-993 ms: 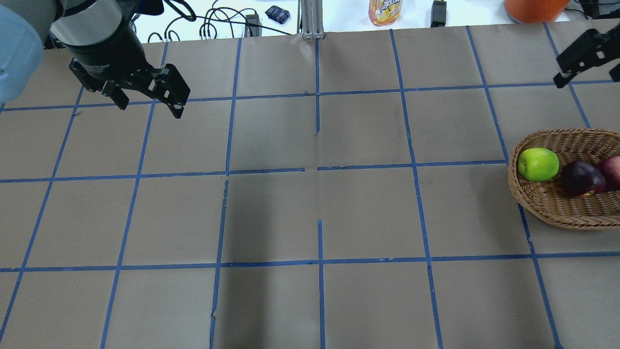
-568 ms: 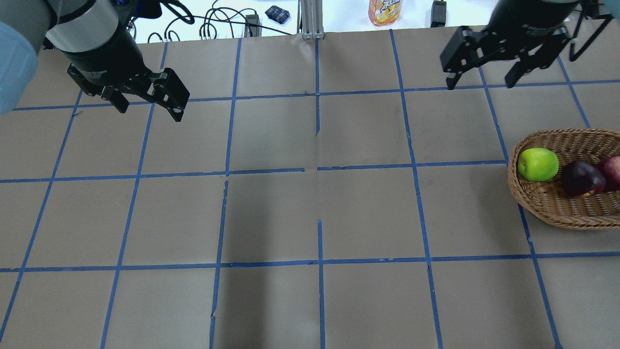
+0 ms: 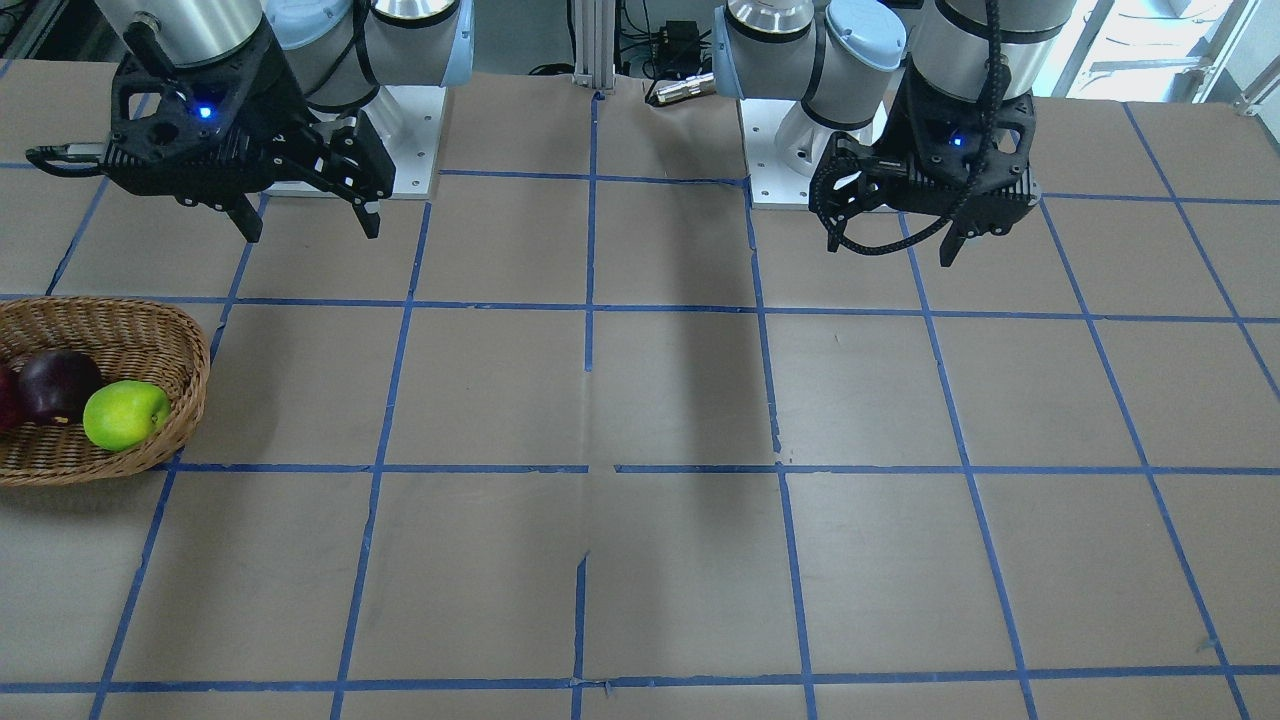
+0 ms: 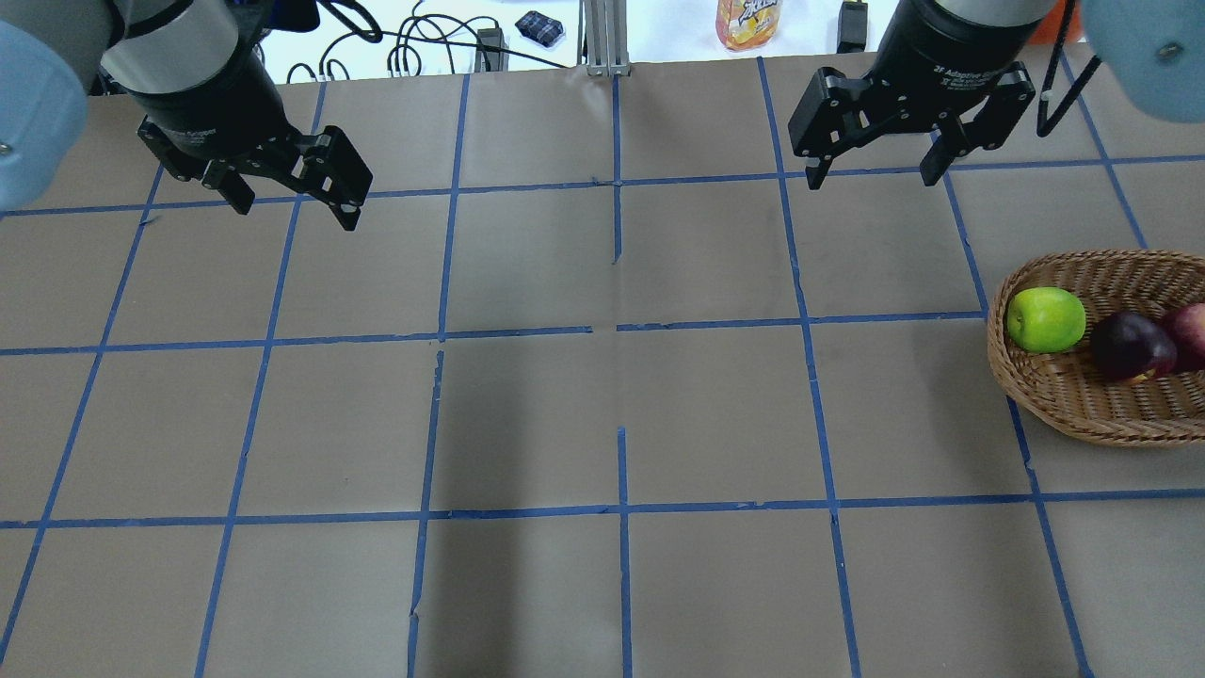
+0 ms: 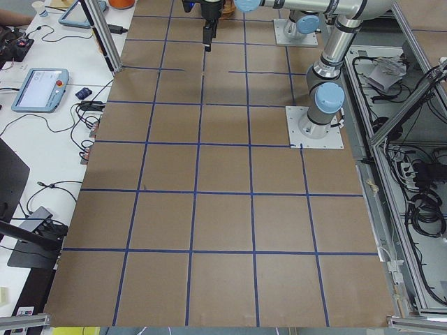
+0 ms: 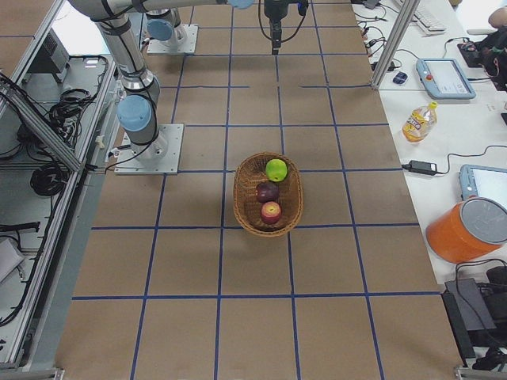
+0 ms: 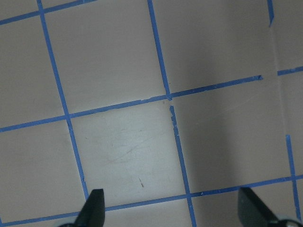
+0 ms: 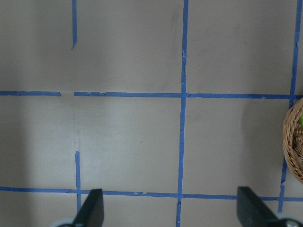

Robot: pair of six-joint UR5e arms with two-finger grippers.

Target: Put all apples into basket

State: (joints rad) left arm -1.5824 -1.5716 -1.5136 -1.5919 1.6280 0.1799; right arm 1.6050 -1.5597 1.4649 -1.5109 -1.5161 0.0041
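Observation:
The wicker basket (image 4: 1000,377) sits at the table's right edge and holds all three apples: the green apple (image 4: 1045,320), the maroon apple (image 4: 1130,347) and the red apple (image 4: 1192,331), which the frame edge cuts. The exterior right view shows the basket (image 6: 245,198) with the green (image 6: 276,169), maroon (image 6: 268,191) and red (image 6: 271,211) apples in a row. My left gripper (image 4: 294,212) hangs open and empty over the far left of the table. My right gripper (image 4: 872,179) hangs open and empty over the far right, well clear of the basket.
An orange drink bottle (image 4: 748,21), cables and a power brick lie on the white bench beyond the table's far edge. An orange bucket (image 6: 469,229) and tablets stand on the side bench. The arm bases (image 3: 400,140) are bolted at the robot's side.
My right gripper has swung left from the frame's right edge to above the far right of the table. My left gripper has barely shifted. The apples have not moved.

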